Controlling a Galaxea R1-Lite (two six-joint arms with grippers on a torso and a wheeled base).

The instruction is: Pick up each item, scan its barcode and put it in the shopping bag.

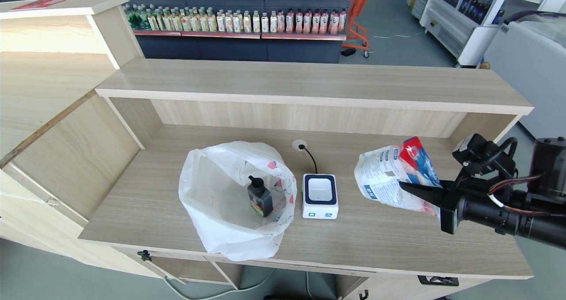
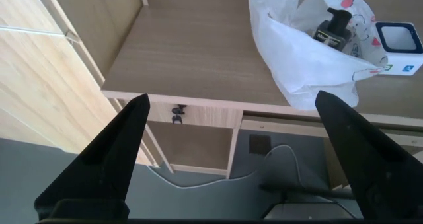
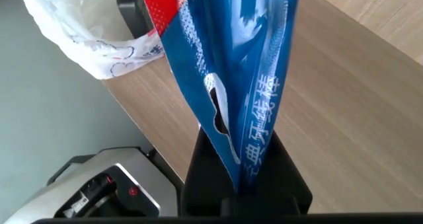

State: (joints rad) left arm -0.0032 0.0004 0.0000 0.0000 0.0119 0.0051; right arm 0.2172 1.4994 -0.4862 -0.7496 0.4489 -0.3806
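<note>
Right end effector (image 1: 422, 196): was clamped on one end of a blue, white and red packet (image 1: 389, 176), held over the right part of the desk (image 1: 146, 202). Scanner (image 1: 319, 196): sat between packet and white shopping bag (image 1: 221, 202). Dark bottle (image 1: 259, 197): stood inside the bag. Left end effector (image 2: 232, 100): fingers were spread wide, holding nothing, off the desk's front left corner.
</note>
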